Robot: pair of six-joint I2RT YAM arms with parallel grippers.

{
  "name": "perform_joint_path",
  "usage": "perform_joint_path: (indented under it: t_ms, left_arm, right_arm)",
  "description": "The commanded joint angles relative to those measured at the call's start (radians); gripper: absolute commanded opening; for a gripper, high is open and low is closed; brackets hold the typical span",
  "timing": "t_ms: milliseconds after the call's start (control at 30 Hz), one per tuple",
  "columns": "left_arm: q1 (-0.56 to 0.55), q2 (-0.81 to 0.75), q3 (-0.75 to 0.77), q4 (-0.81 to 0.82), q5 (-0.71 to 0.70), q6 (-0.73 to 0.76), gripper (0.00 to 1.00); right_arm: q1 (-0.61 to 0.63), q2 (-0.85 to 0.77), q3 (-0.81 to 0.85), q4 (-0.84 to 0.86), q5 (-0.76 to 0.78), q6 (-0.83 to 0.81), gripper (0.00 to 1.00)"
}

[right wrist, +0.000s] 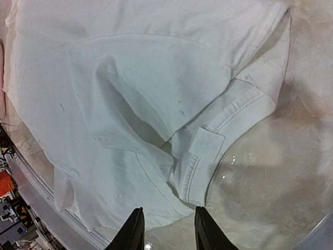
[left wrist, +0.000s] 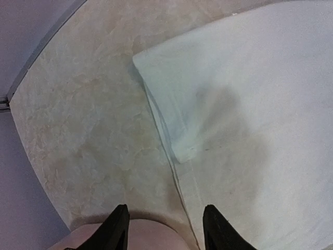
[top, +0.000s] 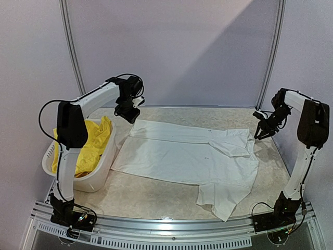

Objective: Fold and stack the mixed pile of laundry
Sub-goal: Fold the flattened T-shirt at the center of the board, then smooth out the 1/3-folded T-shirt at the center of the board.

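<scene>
A white T-shirt (top: 182, 156) lies spread flat on the table, its far edge folded over and one sleeve (top: 221, 200) hanging toward the front. My left gripper (top: 130, 115) hovers over the shirt's far left corner (left wrist: 208, 94); in the left wrist view the gripper (left wrist: 166, 232) is open with nothing between its fingers. My right gripper (top: 261, 133) hangs just above the collar end; seen from the right wrist, the gripper (right wrist: 167, 232) is open over the collar and its label (right wrist: 206, 144). Bright yellow shorts (top: 91, 143) sit in the basket. The dark navy and pink pieces are out of view.
The white slotted plastic basket (top: 96, 179) stands at the table's left edge, beside the left arm. A metal rail (top: 171, 232) runs along the front between the arm bases. Pale backdrop walls close the back and sides.
</scene>
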Motion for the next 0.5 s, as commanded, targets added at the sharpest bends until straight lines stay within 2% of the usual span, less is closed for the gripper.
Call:
perform_joint_path:
  t_ms: [0,167,300,467]
  left_arm:
    - [-0.06,-0.09,-0.109,0.007,0.111,-0.064,0.5]
    - [-0.136,-0.128,-0.267,0.004,0.216,-0.095,0.5]
    - [-0.188,-0.111,-0.344,0.003,0.212,-0.09,0.49]
    - [-0.2,-0.09,-0.388,0.014,0.231,-0.108,0.43]
  right_arm:
    - [0.001,-0.001,-0.078,0.012,0.063,0.059,0.34]
    - [0.002,-0.04,-0.224,0.083,0.14,-0.008,0.34]
    - [0.001,-0.071,-0.313,0.127,0.16,-0.06,0.33]
    - [0.0,-0.066,-0.377,0.176,0.159,-0.062,0.29]
